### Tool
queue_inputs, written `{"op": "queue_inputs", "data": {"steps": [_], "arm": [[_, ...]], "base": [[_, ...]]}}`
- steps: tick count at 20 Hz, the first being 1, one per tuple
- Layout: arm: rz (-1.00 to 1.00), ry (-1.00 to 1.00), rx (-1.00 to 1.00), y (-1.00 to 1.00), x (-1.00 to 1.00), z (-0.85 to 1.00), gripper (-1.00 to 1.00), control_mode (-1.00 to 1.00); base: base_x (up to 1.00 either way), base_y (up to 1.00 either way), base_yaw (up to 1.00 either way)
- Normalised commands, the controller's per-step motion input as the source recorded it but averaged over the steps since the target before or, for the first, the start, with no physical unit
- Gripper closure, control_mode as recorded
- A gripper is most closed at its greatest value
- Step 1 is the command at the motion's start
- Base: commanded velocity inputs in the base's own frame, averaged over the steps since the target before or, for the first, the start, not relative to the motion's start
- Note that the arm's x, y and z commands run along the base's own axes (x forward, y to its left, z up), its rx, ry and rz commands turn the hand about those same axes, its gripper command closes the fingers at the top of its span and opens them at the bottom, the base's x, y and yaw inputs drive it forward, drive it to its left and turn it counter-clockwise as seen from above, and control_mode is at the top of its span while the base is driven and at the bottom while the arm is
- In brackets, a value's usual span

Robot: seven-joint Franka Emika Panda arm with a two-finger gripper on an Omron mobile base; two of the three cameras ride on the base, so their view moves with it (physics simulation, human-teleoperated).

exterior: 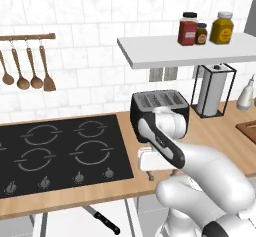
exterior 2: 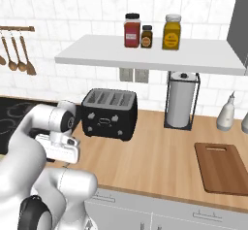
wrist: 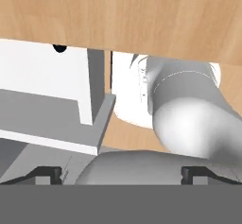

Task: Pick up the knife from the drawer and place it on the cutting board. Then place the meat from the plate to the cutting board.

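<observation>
Below the wooden counter's front edge, the black-handled, silver-bladed knife (exterior: 102, 220) lies in the open white drawer (exterior: 75, 222). The gripper (wrist: 121, 173) is spread wide, grasping nothing. Far right sits the reddish-brown rectangular cutting board (exterior 2: 222, 167).

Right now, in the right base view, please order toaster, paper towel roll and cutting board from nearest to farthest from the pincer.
From the pincer, at left:
1. Toaster, just behind it.
2. Paper towel roll, farther right, at the back.
3. Cutting board, far right.
</observation>
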Motion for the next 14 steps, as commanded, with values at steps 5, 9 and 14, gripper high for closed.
{"op": "queue_inputs", "data": {"steps": [5,9,14], "arm": [[-0.03,0.00,0.00,0.51,0.00,-0.20,-1.00,-1.00],[-0.06,0.00,0.00,0.48,0.00,-0.29,-1.00,-1.00],[0.00,0.09,-0.09,0.62,0.00,-0.10,-1.00,-1.00]], "base": [[0.00,0.00,0.00],[0.00,0.00,0.00],[0.00,0.00,0.00]]}}
